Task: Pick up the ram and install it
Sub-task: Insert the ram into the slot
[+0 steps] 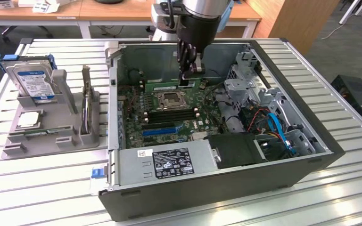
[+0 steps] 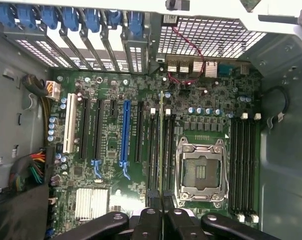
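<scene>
Gripper [image 1: 192, 79] clenched on the ram [image 1: 168, 87], which is held on edge directly under it, inside the PC case [image 1: 200, 197]. Its long axis runs parallel to the black DIMM slots [image 2: 153, 150] beside the CPU socket [image 2: 200, 172]. Can't tell if it's seated.

Open black metal computer case [image 1: 200, 197] beside a grey plastic parts tray [image 1: 43, 143] (silver hard drive [image 1: 33, 82] standing inside).
</scene>
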You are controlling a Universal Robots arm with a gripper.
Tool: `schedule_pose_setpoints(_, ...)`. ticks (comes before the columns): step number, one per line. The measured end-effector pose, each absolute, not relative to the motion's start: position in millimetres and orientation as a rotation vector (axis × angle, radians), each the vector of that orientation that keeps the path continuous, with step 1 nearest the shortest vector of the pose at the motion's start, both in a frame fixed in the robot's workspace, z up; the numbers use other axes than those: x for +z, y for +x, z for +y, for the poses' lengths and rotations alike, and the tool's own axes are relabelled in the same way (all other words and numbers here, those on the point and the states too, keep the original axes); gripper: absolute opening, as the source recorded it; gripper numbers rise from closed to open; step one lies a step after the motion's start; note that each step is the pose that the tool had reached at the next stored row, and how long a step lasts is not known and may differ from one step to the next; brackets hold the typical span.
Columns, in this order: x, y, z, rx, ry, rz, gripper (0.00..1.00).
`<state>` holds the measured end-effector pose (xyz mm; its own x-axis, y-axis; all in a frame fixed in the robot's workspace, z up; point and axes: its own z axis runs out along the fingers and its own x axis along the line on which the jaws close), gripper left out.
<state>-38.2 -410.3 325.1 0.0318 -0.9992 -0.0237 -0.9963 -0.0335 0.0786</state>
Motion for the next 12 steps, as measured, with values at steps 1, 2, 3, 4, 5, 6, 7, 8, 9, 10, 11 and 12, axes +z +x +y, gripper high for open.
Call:
schedule_pose_setpoints(1,323.4,-38.1,-410.3,-0.111,2.227,-2.156,0.13)
schedule_pose_setpoints(2,321.7,-38.1,-410.2,-0.111,2.227,-2.156,0.13)
schedule_pose_setpoints(3,320.1,-38.1,-410.3,-0.111,2.227,-2.156,0.13)
schedule_pose_setpoints(4,318.7,-38.1,-410.3,-0.111,2.227,-2.156,0.13)
schedule_pose_setpoints(5,317.1,-38.1,-410.3,-0.111,2.227,-2.156,0.13)
schedule_pose_setpoints(6,315.6,-38.1,-410.3,-0.111,2.227,-2.156,0.13)
schedule_pose_setpoints(7,314.2,-38.1,-410.3,-0.111,2.227,-2.156,0.13)
schedule_pose_setpoints(8,312.5,-38.1,-410.3,-0.111,2.227,-2.156,0.13)
schedule_pose_setpoints(9,311.0,-38.1,-410.3,-0.111,2.227,-2.156,0.13)
schedule_pose_setpoints(10,309.4,-38.2,-410.3,-0.111,2.227,-2.156,0.13)
schedule_pose_setpoints(11,307.8,-38.1,-410.3,-0.111,2.227,-2.156,0.13)
schedule_pose_setpoints(12,306.1,-38.1,-410.3,-0.111,2.227,-2.156,0.13)
